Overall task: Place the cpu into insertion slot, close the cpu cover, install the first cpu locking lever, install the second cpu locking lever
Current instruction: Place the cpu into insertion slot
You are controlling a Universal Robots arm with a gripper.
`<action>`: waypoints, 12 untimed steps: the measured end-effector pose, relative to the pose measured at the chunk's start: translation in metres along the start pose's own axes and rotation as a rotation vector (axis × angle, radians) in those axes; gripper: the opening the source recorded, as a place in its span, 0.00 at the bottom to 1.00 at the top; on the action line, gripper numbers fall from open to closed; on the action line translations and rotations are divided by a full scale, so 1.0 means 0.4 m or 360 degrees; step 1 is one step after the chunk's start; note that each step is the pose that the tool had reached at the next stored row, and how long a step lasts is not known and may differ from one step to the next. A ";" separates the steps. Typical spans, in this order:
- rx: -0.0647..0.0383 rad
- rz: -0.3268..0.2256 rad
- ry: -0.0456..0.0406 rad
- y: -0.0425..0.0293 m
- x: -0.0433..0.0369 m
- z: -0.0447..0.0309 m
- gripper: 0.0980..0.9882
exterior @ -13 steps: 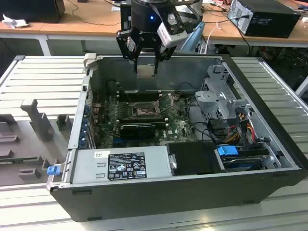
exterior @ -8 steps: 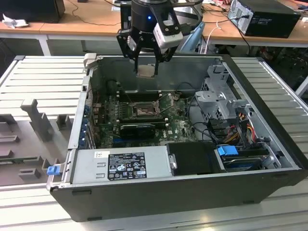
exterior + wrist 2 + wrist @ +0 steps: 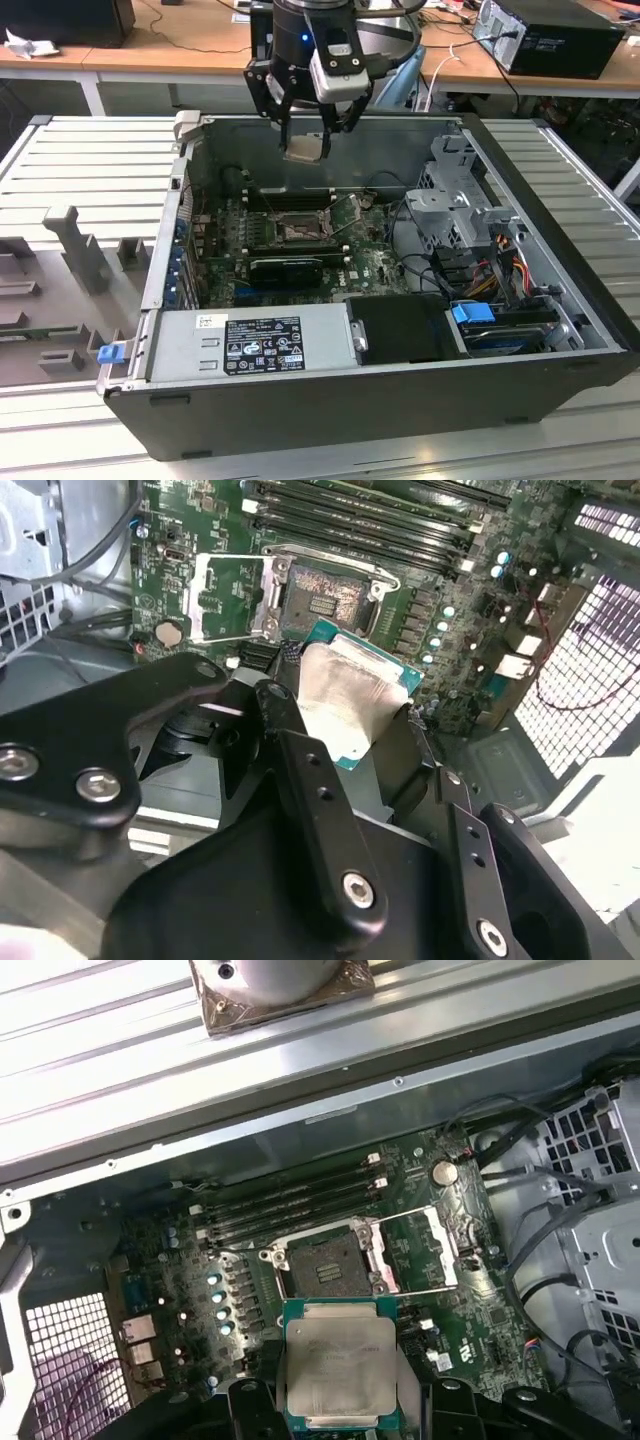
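Observation:
My gripper [image 3: 307,135] hangs above the open computer case, shut on the cpu [image 3: 305,149], a flat silver-topped chip with a green rim. Both wrist views show the cpu [image 3: 340,1365] [image 3: 350,695] between the black fingers [image 3: 290,750], well above the motherboard. Beneath it, a little farther in, the insertion slot [image 3: 325,1260] [image 3: 320,595] [image 3: 297,231] lies uncovered with its brownish pin field showing. The cpu cover [image 3: 435,1250] [image 3: 225,598] is swung open and lies beside the slot.
Long black memory slots [image 3: 290,1205] run beside the socket. A grey power supply [image 3: 255,345] fills the case's front and a metal drive cage [image 3: 455,200] with cables stands at the exterior view's right. A black card [image 3: 285,270] lies in front of the socket.

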State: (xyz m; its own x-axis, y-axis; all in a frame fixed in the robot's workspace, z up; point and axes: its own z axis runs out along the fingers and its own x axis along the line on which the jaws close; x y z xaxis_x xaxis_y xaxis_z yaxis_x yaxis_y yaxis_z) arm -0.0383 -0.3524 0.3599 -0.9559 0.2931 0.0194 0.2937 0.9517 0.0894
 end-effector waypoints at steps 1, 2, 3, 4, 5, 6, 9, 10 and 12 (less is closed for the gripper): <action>0.0000 0.0026 -0.0002 0.000 0.000 0.000 0.49; -0.0001 0.0053 -0.0005 0.000 0.000 0.001 0.49; -0.0002 0.0084 -0.0008 0.000 0.000 0.002 0.49; -0.0002 0.0119 -0.0011 0.000 0.000 0.002 0.49; -0.0003 0.0141 -0.0013 0.000 0.000 0.003 0.49; -0.0003 0.0158 -0.0014 0.000 0.000 0.003 0.49; -0.0004 0.0196 -0.0018 0.000 0.000 0.004 0.49; -0.0004 0.0213 -0.0019 0.000 0.000 0.005 0.49; -0.0005 0.0239 -0.0022 0.000 0.000 0.006 0.49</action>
State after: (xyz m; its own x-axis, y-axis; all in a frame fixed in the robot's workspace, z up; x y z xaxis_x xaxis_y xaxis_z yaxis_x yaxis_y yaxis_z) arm -0.0383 -0.3524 0.3577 -0.9009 0.4336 0.0193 0.4335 0.8967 0.0893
